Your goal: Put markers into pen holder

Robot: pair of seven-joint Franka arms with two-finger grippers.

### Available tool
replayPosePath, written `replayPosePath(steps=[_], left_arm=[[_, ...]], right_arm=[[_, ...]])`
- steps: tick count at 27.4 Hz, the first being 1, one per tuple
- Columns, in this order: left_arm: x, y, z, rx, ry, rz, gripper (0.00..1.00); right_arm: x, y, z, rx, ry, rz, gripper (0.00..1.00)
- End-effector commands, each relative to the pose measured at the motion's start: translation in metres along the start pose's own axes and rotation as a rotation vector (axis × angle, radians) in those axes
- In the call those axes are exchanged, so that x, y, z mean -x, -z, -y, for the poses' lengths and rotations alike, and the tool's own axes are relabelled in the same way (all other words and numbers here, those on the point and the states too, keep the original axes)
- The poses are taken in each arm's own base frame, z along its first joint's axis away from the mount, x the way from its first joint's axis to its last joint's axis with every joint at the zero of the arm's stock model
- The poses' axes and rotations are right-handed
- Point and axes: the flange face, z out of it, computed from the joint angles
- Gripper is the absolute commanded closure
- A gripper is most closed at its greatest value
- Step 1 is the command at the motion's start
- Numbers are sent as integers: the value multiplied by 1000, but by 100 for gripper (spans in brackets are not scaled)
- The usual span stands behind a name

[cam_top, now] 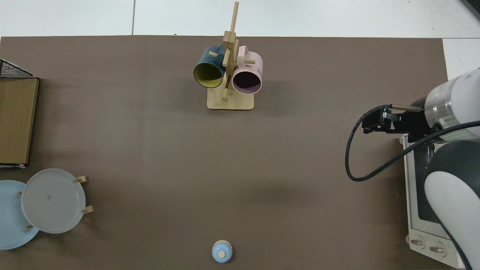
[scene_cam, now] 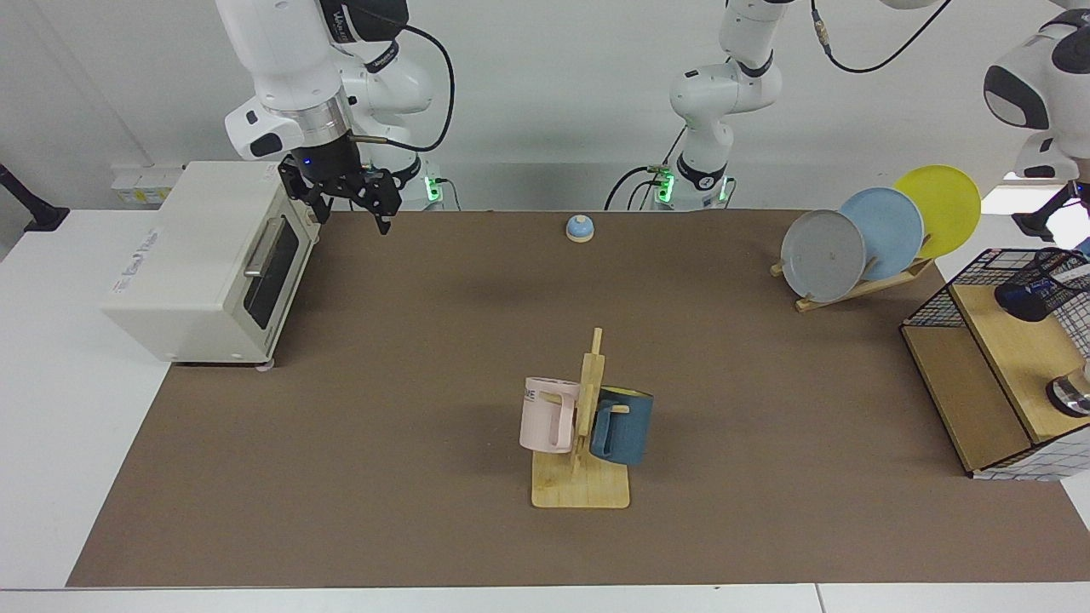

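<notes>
pen holder (scene_cam: 1033, 295) lay tilted on basket (scene_cam: 941, 300) shelf, left gripper out of sight, right gripper (scene_cam: 353, 200) waited beside toaster oven (scene_cam: 200, 260), fingers wide open

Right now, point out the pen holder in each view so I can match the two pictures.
Facing view: the pen holder is at the far right edge, inside the wire basket, over its upper wooden shelf.
Top view: the pen holder is not in it; the frame cuts off before it.
Shared landmark: the wire basket, of which only a corner shows at the top view's left edge.
</notes>
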Motion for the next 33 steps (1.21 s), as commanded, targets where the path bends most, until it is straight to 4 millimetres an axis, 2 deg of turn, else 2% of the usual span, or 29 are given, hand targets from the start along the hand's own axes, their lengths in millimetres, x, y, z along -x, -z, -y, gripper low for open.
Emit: replayPosePath(steps=[1,6,11,14,23,27,33], left_arm=[[-5,43,8,42,60,-82,0],[-7,71,-3,79,142,-170,0],[-19,82,-12,161,277,-262,0],[-33,98,-14,205,373,-296,0],[-75,123,-14,364,646,-382,0],[-97,149,-15,422,777,-399,0],[-121,170,-17,528,960,-422,0]], right_arm=[[1,0,0,-20,-19,-1,0],[1,1,0,-21,-19,-2,0],[1,1,0,-21,-19,-2,0],[1,1,0,-21,-19,-2,0],[1,1,0,-21,-19,-2,0],[1,1,0,-21,-19,-2,0],[1,1,0,-21,-19,-2,0]])
